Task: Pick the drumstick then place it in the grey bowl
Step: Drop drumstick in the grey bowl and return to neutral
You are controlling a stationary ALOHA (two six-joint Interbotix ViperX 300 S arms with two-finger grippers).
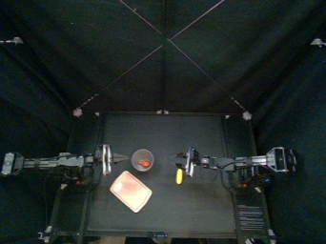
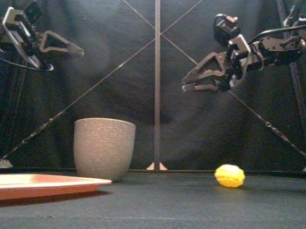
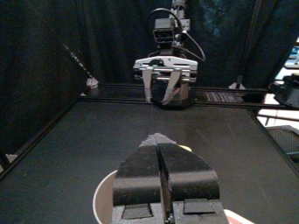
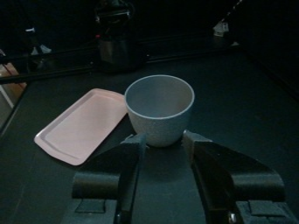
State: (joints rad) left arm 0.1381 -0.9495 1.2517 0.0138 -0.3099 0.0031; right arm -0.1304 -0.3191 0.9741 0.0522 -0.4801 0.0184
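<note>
We see a small orange-red toy, apparently the drumstick (image 1: 147,165), inside the tall, speckled grey bowl (image 1: 139,153), at 9 o'clock from the open, empty right pincer (image 4: 163,147). A flat pink tray (image 1: 130,191) lies at the bowl's 6 o'clock. A yellow toy (image 2: 230,175) rests on the bench (image 1: 192,205). The left pincer (image 3: 162,144) is closed.

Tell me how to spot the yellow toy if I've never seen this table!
Find the black table, then the tall grey cup near its middle, with the flat pink tray in front. The yellow toy lies alone on the bare table right of the cup. It is the smallest thing there and the only yellow one.
</note>
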